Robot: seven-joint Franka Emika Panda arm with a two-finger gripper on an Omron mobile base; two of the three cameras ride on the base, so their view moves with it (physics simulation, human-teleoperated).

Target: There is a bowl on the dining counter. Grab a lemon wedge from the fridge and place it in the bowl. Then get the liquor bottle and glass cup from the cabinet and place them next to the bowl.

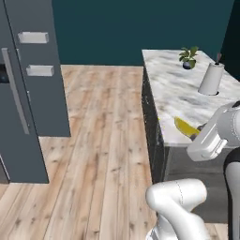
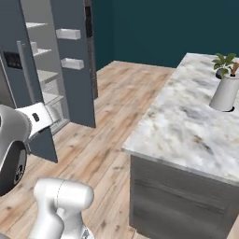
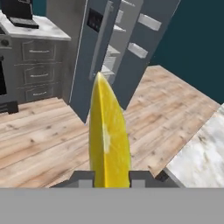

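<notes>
The lemon wedge [image 3: 108, 140] stands upright, pinched between the two fingertips of the gripper [image 3: 112, 177], which is closed narrowly on it. In the left base view the wedge [image 1: 186, 128] is held up beside the near edge of the marble dining counter [image 1: 178, 89]. The arm is bent at the elbow, its hand raised beside the counter; the fridge [image 3: 105, 48] stands open across the wooden floor [image 1: 101, 140].

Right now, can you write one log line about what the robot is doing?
stage: carrying | held: lemon wedge | jaws: shut on wedge | fridge: door open | marble counter: nearby
</notes>
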